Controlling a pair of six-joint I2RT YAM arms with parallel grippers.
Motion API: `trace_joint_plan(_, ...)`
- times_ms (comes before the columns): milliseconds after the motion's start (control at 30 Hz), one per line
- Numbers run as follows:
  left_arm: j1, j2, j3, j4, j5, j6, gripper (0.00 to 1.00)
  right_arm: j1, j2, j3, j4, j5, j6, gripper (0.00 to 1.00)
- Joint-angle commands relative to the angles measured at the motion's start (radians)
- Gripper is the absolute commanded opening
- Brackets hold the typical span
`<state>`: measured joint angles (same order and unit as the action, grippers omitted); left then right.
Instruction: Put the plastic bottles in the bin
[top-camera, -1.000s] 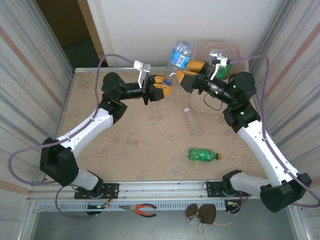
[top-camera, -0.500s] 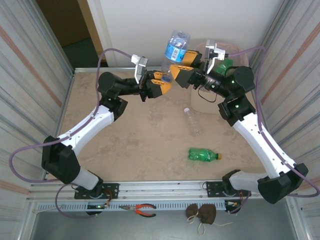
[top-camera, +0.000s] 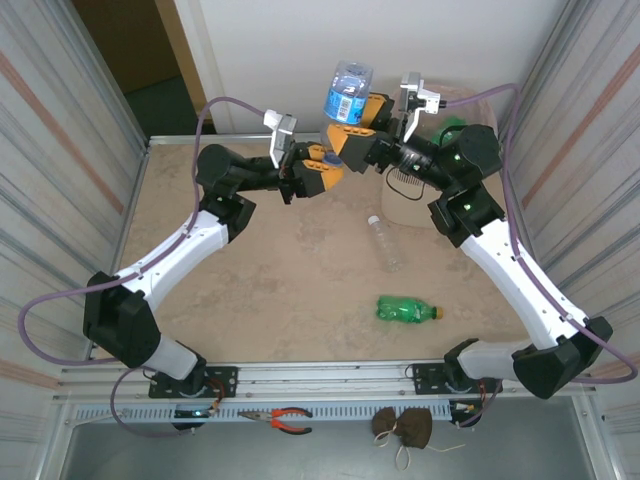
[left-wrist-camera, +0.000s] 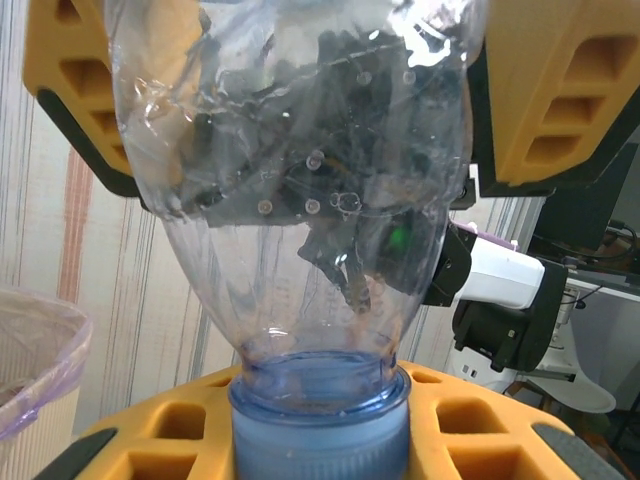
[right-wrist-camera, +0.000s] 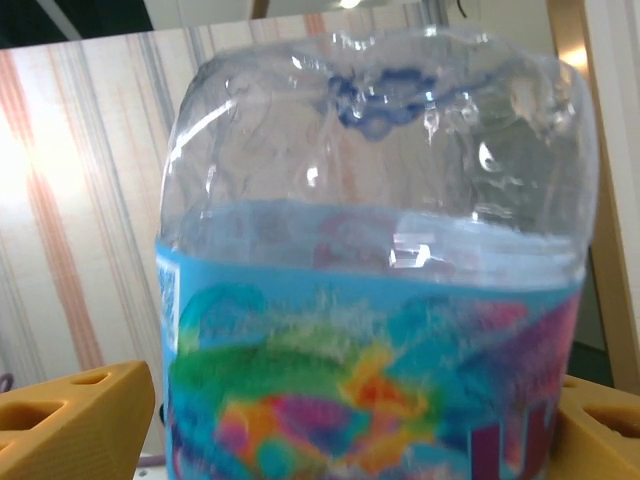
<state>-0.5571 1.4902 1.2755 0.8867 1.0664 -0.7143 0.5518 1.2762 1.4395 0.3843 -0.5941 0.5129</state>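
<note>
From above, my left gripper (top-camera: 333, 160) is clamped on the neck of the blue-labelled bottle (top-camera: 346, 92), cap down. That offers its body to my right gripper (top-camera: 355, 128), which I judge is the arm nearer the bin (top-camera: 404, 205), just behind those jaws.

At the left wrist, the cap (left-wrist-camera: 320, 440) is pinched between my jaws.

At the right wrist, my fingers (right-wrist-camera: 75, 415) stand wide and touch the label's sides. I cannot tell whether they squeeze.

Overhead view; two wrist close-ups of one bottle (left-wrist-camera: 310, 250)
</note>
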Motion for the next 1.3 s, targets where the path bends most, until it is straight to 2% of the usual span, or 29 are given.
trace_joint_plan(0,-0.008,-0.019,0.025,-0.025,0.012,0.005,0.18,0.016,0.001,0.053,-0.022,0.068,-0.056,0.86)
trace_joint_plan(100,-0.010,-0.028,0.022,-0.049,0.012,0.024,0.18,0.016,0.001,0.050,-0.024,0.088,-0.059,0.84)
trace_joint_plan(233,-0.012,-0.031,0.023,-0.067,0.010,0.037,0.18,0.016,0.001,0.051,-0.012,0.053,-0.046,0.76)
trace_joint_plan(500,-0.010,-0.056,0.010,-0.157,-0.043,0.109,0.28,0.016,-0.007,0.063,-0.040,0.053,-0.049,0.62)
trace_joint_plan(667,-0.003,-0.080,-0.007,-0.213,-0.083,0.151,0.53,0.014,-0.013,0.073,-0.066,0.069,-0.066,0.62)
trace_joint_plan(800,0.024,-0.132,-0.064,-0.281,-0.154,0.209,0.64,0.002,-0.022,0.095,-0.149,0.123,-0.110,0.61)
trace_joint_plan(967,0.066,-0.202,-0.144,-0.361,-0.226,0.266,0.68,-0.079,-0.018,0.134,-0.280,0.217,-0.112,0.60)
trace_joint_plan(1100,0.073,-0.238,-0.170,-0.519,-0.258,0.359,0.68,-0.198,0.014,0.188,-0.406,0.269,-0.066,0.59)
trace_joint_plan(1167,0.074,-0.258,-0.190,-0.562,-0.274,0.383,0.68,-0.270,0.028,0.197,-0.448,0.303,-0.010,0.57)
trace_joint_plan(1267,0.077,-0.283,-0.215,-0.596,-0.285,0.402,0.68,-0.388,0.058,0.178,-0.463,0.352,0.157,0.53)
